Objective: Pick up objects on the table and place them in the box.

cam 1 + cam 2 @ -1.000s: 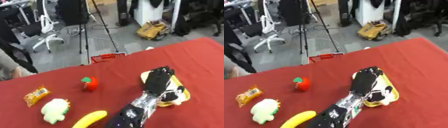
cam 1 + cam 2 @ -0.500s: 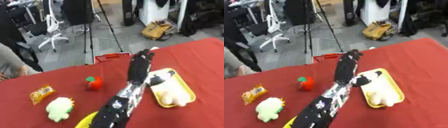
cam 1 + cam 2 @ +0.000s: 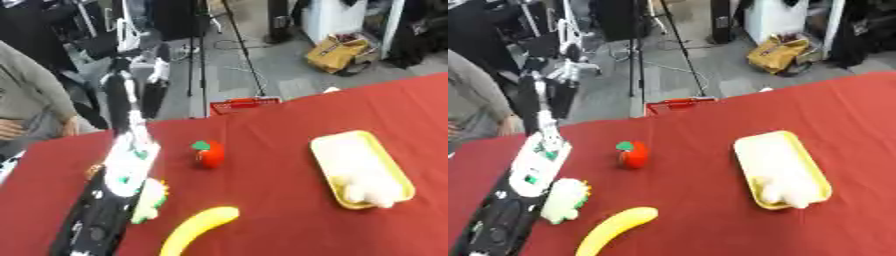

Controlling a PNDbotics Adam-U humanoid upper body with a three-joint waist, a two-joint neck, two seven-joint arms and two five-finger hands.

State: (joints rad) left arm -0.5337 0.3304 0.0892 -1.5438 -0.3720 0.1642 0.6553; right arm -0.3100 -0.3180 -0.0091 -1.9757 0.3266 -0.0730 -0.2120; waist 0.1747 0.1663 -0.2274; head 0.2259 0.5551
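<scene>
At the bench's (image 3: 289,220) left side, the left hand (image 3: 131,92) is raised, fingers straight, holding nothing. The white-green toy (image 3: 564,199) lies below, beside the forearm; the banana (image 3: 197,227) points diagonally up-right. Nearest arm: left. The box (image 3: 395,172) sits well right.

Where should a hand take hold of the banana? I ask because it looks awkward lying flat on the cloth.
Grip the banana across its middle, coming from above. It lies flat on the red table, curving from lower left to upper right, with open cloth on its right side; fingers set across the narrow width suit it best. The white-and-green toy sits close on its left.
</scene>
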